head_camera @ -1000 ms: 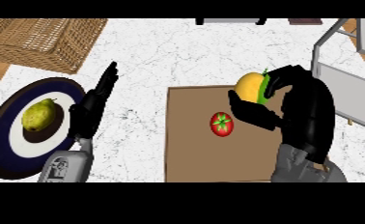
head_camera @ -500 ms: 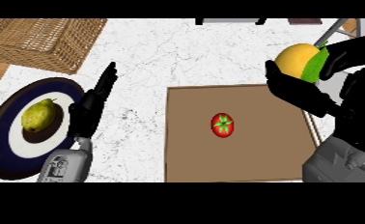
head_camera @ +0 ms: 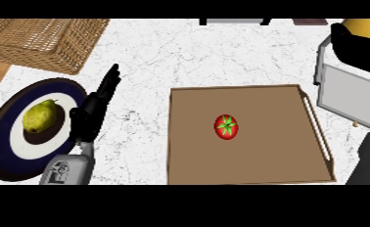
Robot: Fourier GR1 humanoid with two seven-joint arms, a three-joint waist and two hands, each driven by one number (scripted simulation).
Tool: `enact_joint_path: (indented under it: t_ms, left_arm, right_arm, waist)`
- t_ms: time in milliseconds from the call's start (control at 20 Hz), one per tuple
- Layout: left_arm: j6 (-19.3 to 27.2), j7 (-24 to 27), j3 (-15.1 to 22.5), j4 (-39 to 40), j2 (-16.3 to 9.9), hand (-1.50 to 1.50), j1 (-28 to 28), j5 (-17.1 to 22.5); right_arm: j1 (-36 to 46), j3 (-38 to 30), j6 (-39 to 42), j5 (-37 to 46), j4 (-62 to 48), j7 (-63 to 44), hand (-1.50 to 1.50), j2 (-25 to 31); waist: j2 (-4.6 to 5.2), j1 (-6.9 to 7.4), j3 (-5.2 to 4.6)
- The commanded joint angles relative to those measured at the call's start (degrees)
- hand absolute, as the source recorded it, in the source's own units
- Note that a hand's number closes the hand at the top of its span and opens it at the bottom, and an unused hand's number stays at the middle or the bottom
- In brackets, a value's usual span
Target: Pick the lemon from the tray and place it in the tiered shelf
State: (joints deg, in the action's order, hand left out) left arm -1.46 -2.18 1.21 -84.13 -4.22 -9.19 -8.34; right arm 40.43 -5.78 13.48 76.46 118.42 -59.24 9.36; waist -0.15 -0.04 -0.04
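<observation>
At the far left sits a woven basket [head_camera: 51,42] near the top edge of the white counter [head_camera: 188,59]. Below it is a round plate [head_camera: 18,138] with a dark blue rim and a white middle, and a yellow-green pear [head_camera: 39,116] lies on it. No words or labels can be read on any of these things.

Just right of the plate is the robot's left hand [head_camera: 92,111]. Its fingers are straight and point up, and it holds nothing. It rests in the same spot as before.

In the middle is the brown tray [head_camera: 249,170]. A red tomato [head_camera: 226,126] with a green top lies on it, where it lay earlier.

To the right of the tray stands the grey tiered shelf [head_camera: 345,94]. Above it, in the top right corner, is the robot's right hand [head_camera: 350,50]. It has gone up and to the right since half a second ago, when it was beside the tray's corner. The lemon [head_camera: 358,25] shows only as a small yellow bit at the top edge, over the black hand. The hand is curled round it. The lemon is off the tray and over the shelf.
</observation>
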Motion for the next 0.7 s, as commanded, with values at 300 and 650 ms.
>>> enact_joint_path:
  t_ms: [300,650]
  left_arm:
    - [1.59,3.44,-0.3,5.74,1.03,0.0,-2.13,-1.82]
    - [0.32,2.16,-0.65,3.7,0.52,0.0,-1.91,-0.79]
  right_arm:
    - [7.47,-8.76,3.63,-0.22,-7.08,0.35,1.5,8.36]
    - [8.66,-14.48,-1.24,-4.97,-17.96,9.27,1.5,16.66]
  waist:
    - [0.16,-0.2,0.0]
    - [0.21,0.22,0.02]
